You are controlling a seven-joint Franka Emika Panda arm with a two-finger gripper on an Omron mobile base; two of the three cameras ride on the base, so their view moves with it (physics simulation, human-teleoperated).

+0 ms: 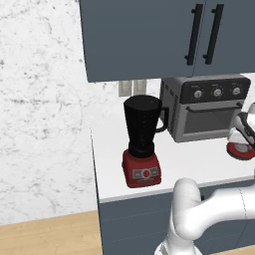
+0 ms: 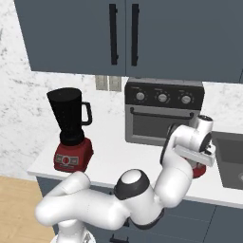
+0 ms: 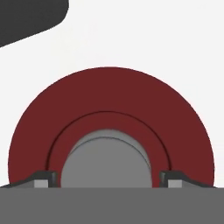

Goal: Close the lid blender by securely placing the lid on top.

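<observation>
The blender (image 1: 143, 142) stands at the counter's left end, a tall black jar with an uncovered top on a red base (image 2: 72, 154). The red lid (image 3: 109, 109) with its grey centre cap (image 3: 107, 157) lies flat on the white counter in front of the toaster oven, far to the right of the blender. My gripper (image 3: 109, 179) points down right over the lid (image 1: 241, 150), its fingertips (image 3: 46, 178) standing either side of the cap with a thin gap left on each side. It is open. The hand (image 2: 201, 163) hides most of the lid (image 2: 200, 172).
A grey toaster oven (image 1: 208, 107) stands at the back of the counter (image 1: 194, 159), just behind the lid. Dark wall cabinets (image 2: 128, 33) hang above. A sink (image 2: 230, 161) lies to the right of the hand. The counter's front edge runs close to the lid.
</observation>
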